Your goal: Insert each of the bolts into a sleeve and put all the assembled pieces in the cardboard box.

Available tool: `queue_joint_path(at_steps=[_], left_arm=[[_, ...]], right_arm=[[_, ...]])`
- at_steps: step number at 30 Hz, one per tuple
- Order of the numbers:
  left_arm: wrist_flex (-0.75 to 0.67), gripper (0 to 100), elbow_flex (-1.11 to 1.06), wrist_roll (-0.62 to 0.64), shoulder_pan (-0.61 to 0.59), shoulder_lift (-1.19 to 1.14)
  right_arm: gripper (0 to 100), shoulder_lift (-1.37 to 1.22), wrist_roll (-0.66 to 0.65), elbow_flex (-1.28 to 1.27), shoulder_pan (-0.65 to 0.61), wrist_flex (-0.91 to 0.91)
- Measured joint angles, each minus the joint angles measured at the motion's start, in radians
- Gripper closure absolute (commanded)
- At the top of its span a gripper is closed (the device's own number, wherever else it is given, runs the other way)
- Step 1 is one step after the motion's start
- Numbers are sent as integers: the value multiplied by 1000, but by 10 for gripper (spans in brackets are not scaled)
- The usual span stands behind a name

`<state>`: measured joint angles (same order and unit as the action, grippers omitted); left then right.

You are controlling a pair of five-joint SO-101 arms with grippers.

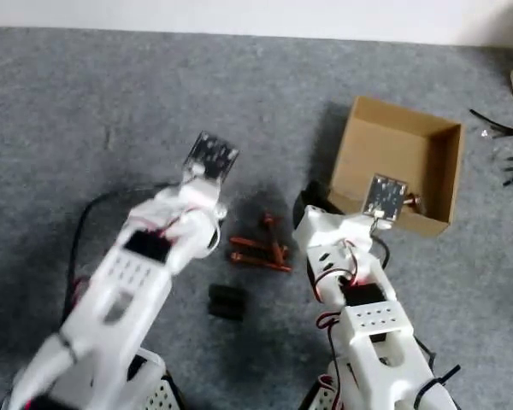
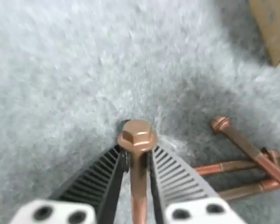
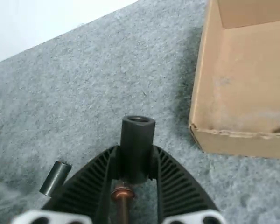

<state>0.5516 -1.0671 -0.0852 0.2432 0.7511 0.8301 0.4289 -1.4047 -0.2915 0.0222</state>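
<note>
Left gripper (image 2: 136,154) - jaws closed on a bolt (image 2: 136,136), clamped on the shank just under the hex head. The head sits past the jaw tips and the shank runs back between the jaws toward the wrist. Loose bolts (image 2: 245,161) - three, lying crossed over each other on the carpet (image 2: 60,60), off to one side of these jaws, near but not touching. A corner of the box (image 2: 273,28) shows farther ahead on that same side, well apart from the tips.

Right gripper (image 3: 136,156) - jaws closed on a black sleeve (image 3: 138,133), gripped around its rear half. The open end pokes out past the tips, pointing away from the wrist. A copper bolt lies on the carpet beyond the sleeve's rear end, seen between the jaws. The box is ahead of these tips and off to one side, near, not touching. A loose sleeve (image 3: 54,177) lies on the carpet on the other side, just beside one jaw's outer face, apart from it.

High view - the loose bolts lie between the two arms, with dark sleeves (image 1: 227,301) nearer the arm bases, count unclear. The right arm's end is at the box's near wall; the left arm's end is well apart from the box.
</note>
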Motion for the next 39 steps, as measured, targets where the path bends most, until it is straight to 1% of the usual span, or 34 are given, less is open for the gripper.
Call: queue_joint_path(at_steps=[9, 13, 20, 22, 25, 28, 31, 34, 39], left_arm=[[-11, 995, -242, 2, -2, 460], [-11, 995, -331, 49, 0, 667], [-11, 994, -477, 57, -3, 1011], [-35, 994, -496, 57, -3, 1046], [-132, 994, -542, 57, 12, 1046], [-281, 994, -603, 58, 9, 1043], [-436, 994, -608, 57, 8, 1046], [-470, 994, -609, 64, 46, 1046], [-470, 994, -609, 64, 193, 1046]], right_arm=[[995, 0, 0, 0, 0, 0], [995, 0, 0, 0, 0, 0], [995, 0, 0, 0, 0, 0], [995, 5, 0, 0, -2, 0], [995, 17, 0, -8, -5, -18], [995, 77, -44, -61, -28, -86], [995, 178, -72, -157, -25, -155], [995, 305, -80, -227, -31, -184], [995, 496, -84, -267, -41, -186]])
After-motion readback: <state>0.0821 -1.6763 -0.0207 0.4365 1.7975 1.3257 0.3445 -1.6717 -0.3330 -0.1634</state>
